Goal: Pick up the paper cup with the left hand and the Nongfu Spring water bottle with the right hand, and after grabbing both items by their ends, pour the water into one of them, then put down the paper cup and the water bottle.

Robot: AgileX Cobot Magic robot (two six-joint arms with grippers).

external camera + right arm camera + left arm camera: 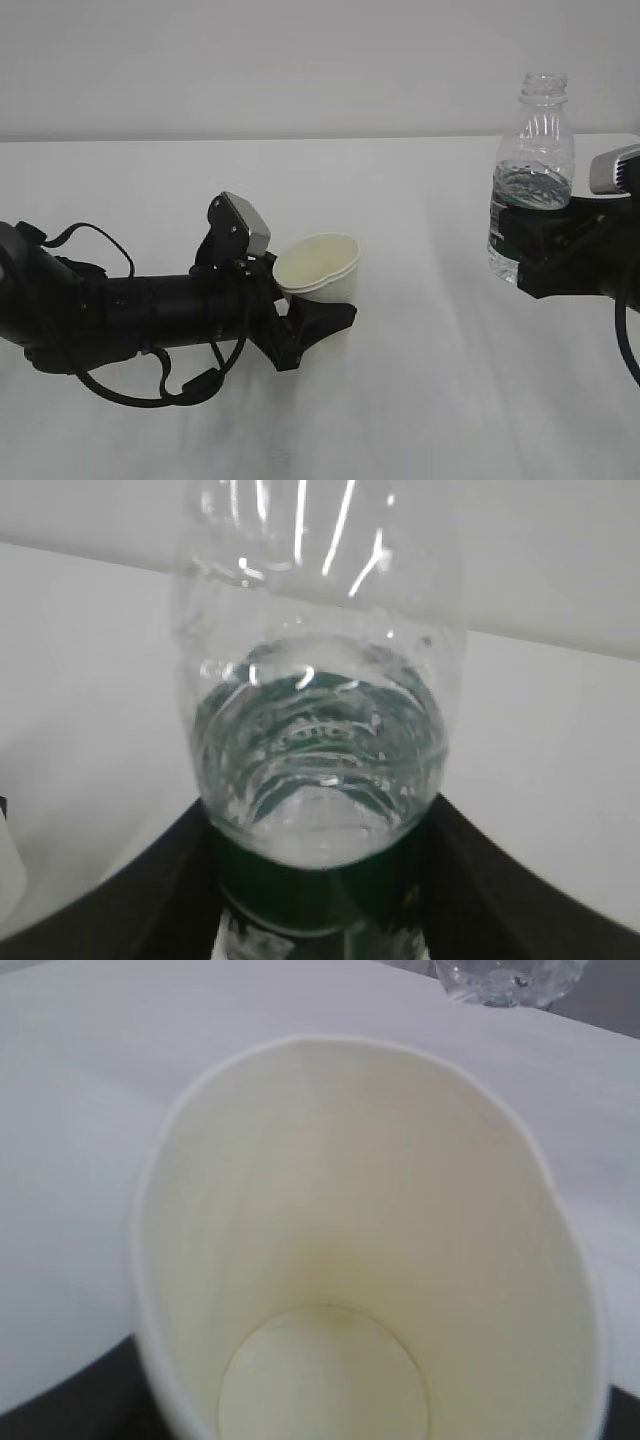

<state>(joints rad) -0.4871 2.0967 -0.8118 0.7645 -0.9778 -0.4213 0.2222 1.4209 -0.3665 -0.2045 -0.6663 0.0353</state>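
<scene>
Near the middle of the frame, the left hand (300,325) grips the tilted, empty paper cup (318,265); at right, the right hand (535,250) clasps the upright, capless Nongfu Spring water bottle (533,160), part-filled with water (533,188).

From the side, the right hand (545,262) covers the lower half of the Nongfu Spring water bottle (533,150), so its label barely shows, and the arm runs off past the bottle. The paper cup (318,265) hides its base behind the left hand (310,318). Up close, the cup's rim is cropped below.
</scene>
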